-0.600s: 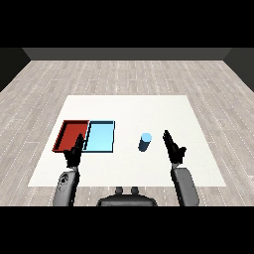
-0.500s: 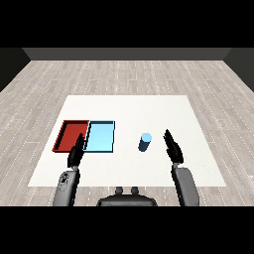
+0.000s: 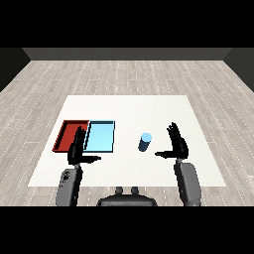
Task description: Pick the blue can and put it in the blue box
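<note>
Standing on the white table are one blue can and two trays, red and blue. Right of the can, the right hand spreads open, empty. The left hand, also open, hovers left of the can. The can is an upright pale-blue cylinder.

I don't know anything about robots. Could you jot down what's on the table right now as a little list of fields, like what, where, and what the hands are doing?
table: white, on a grey plank floor
blue can: upright, right of both trays, held by neither hand
light blue tray: lies against the red tray's right side
red tray: leftmost, nothing visible in it
right hand: open, fingers straight, thumb pointing toward the can, apart from it
left hand: open, at the trays' near edge
task state: can not yet picked up
</note>
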Motion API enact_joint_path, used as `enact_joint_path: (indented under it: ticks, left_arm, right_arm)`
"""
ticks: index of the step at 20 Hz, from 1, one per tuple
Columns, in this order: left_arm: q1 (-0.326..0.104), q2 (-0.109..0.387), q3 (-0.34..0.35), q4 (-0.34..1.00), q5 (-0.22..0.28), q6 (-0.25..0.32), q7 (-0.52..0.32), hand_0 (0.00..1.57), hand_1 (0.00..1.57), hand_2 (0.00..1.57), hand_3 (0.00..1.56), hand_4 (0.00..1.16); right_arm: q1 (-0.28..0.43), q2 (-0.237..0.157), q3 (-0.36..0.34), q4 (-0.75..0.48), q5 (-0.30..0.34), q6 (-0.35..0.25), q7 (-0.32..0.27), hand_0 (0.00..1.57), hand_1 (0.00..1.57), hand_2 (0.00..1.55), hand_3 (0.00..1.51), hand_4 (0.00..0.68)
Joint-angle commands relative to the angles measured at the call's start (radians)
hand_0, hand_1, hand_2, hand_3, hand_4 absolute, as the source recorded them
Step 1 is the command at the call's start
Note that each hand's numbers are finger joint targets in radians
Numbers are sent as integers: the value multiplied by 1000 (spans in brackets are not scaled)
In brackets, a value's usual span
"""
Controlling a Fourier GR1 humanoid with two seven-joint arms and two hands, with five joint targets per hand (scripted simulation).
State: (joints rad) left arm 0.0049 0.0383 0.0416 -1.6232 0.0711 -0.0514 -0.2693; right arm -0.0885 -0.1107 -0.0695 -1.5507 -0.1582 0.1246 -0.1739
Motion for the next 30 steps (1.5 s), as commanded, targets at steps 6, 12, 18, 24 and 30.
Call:
enact_joint_path:
  ticks: [6, 12, 18, 24, 30]
  left_arm:
    - [16, -1, 28, 104, 30, -71, -236, 0, 0, 0, 0, 0]
    - [-6, -37, -9, 68, 25, -17, -180, 0, 0, 0, 0, 0]
    - [-44, 7, 26, 54, 63, -43, -117, 0, 0, 0, 0, 0]
    - [5, -15, 21, 95, 73, -60, -212, 0, 0, 0, 0, 0]
    - [6, -27, -8, 54, 51, -20, -156, 0, 0, 0, 0, 0]
  right_arm:
    - [-3, -43, -70, 76, -82, 136, -122, 0, 0, 0, 0, 0]
    - [-48, -43, -94, 165, -66, 132, -163, 0, 0, 0, 0, 0]
    - [-39, 0, -56, 187, -57, 104, -123, 0, 0, 0, 0, 0]
    - [-128, -45, -112, 313, -107, 139, -99, 0, 0, 0, 0, 0]
    - [-169, -15, -92, 350, -107, 103, -63, 0, 0, 0, 0, 0]
